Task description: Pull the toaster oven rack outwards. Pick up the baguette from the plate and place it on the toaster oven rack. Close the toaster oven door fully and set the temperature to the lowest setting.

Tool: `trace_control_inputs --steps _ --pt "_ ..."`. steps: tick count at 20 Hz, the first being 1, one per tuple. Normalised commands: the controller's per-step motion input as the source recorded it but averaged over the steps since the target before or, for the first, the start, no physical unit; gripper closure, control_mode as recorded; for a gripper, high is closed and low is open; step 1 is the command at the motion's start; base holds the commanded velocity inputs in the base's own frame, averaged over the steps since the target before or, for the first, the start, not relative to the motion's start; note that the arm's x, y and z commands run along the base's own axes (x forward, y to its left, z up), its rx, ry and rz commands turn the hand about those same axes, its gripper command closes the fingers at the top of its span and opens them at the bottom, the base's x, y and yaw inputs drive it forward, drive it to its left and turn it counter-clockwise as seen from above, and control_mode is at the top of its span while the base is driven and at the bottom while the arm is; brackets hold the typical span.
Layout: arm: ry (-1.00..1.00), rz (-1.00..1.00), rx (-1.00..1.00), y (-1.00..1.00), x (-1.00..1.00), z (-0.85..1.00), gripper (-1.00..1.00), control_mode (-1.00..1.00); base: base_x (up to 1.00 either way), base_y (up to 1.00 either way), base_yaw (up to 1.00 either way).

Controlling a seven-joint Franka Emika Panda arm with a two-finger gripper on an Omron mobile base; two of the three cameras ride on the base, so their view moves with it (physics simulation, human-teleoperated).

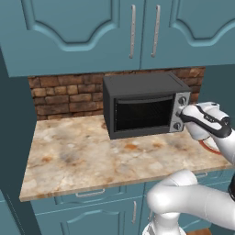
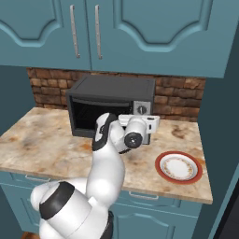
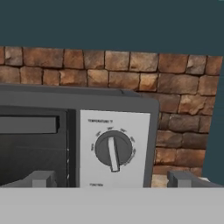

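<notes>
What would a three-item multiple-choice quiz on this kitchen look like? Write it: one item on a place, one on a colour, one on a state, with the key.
1. Where does the plate stand?
A. On the counter, to the right of the toaster oven
B. On top of the toaster oven
C. Inside the toaster oven

2. What colour is the plate's rim?
A. Blue
B. Orange-red
C. Black

3. How does the gripper stand?
A. Shut on the plate
B. Shut on the knob
C. Open, facing the temperature knob

Key:
1 A: the right base view shows it on the marble top beside the oven.
2 B: a reddish ring runs round the white middle.
3 C: in the hand view the fingertips stand wide apart, with the knob ahead between them, untouched.
</notes>
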Motion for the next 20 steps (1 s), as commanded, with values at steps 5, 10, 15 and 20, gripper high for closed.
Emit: trace_control_inputs --steps 5,10,15,20 --pt "0.0 0.0 0.0 0.0 -0.01 -0.08 -1.0 -1.0 0.0 0.0 0.0" --pt "0.0 0.0 0.0 0.0 -0.01 -0.09 -1.0 -1.0 0.0 0.0 0.0" --pt "-0.01 0.0 0.0 0.0 0.0 -0.03 -1.0 -1.0 0.0 0.0 0.0" --pt "-0.02 0.0 0.0 0.0 0.0 0.0 -1.0 -1.0 0.0 0.0 0.0"
